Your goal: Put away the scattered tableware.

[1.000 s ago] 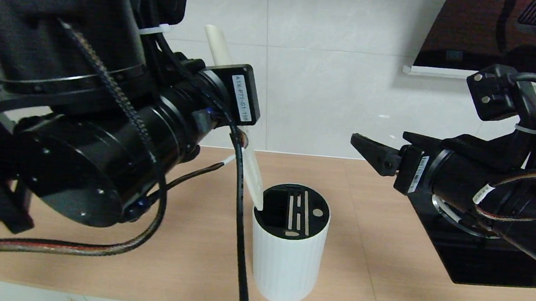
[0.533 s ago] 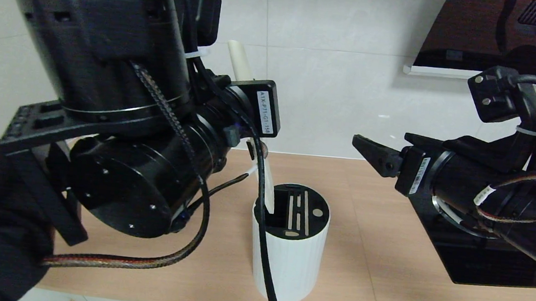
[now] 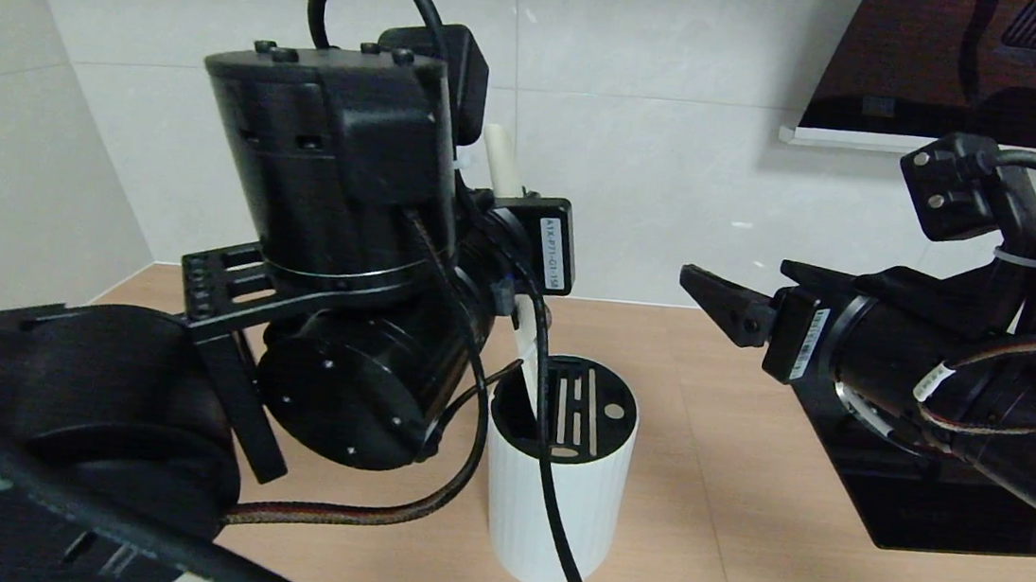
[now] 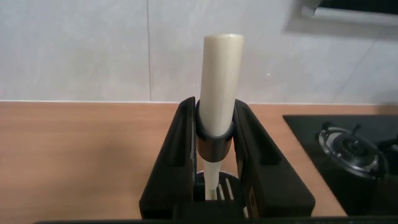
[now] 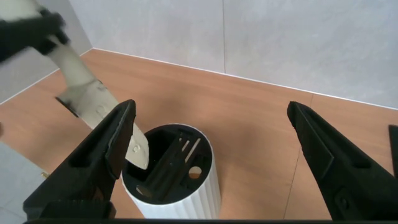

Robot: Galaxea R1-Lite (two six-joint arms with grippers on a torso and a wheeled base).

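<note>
Gripping a cream-coloured utensil (image 4: pixel 219 81) with a round handle and a flat, pale blade, the left gripper (image 4: pixel 215 134) is clenching its two black fingers (image 4: pixel 177 155) on the handle, at a dark band around it. The handle end is sticking up past the fingers; the blade is pointing down, tilted slightly.

The blade tip is dipping into the white ribbed cylindrical holder (image 3: pixel 555 494), entering the wide opening on the left side of its black slotted top (image 3: pixel 581 402), beside the narrow slots. How deep the tip is sitting cannot be told.

The holder is standing upright on the light wooden countertop (image 3: pixel 726 501), near its front edge and about midway along it.

The right gripper (image 5: pixel 211 115) is hanging above the countertop to the right of the holder, well apart from it, with its black fingers (image 5: pixel 106 155) spread wide and nothing between them.

A black glass cooktop (image 3: pixel 934 512) is lying flush in the right end of the countertop. White wall tiles (image 3: pixel 664 153) are running along the countertop's back edge.
</note>
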